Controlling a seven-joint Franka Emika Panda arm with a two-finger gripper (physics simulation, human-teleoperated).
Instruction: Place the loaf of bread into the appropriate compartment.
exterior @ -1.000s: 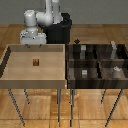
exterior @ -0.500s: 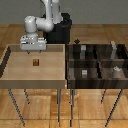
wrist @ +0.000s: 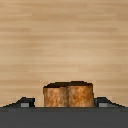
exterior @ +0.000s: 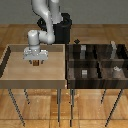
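The loaf of bread [exterior: 36, 63] is a tiny brown block lying on the floor of the light-tan wooden tray [exterior: 15, 75]. My gripper [exterior: 35, 60] is right over it, open. In the wrist view the loaf [wrist: 68, 95] sits between my two fingertips [wrist: 25, 103], with a small gap on each side, so the gripper [wrist: 64, 103] straddles it without touching. The dark striped four-part bin [exterior: 97, 61] stands at the exterior view's right. Its near-left section [exterior: 79, 80] holds a small low grey cube [exterior: 84, 73].
The two back bin sections hold taller grey blocks [exterior: 114, 47], and the near-right one holds a round whitish-grey object. The tray has raised walls, and its right wall [exterior: 64, 62] stands between the loaf and the bin. The robot's dark base [exterior: 62, 30] is behind the tray.
My gripper has come down and moved a little toward the exterior view's right, from above the tray's back part to straddling the loaf. The loaf has not moved.
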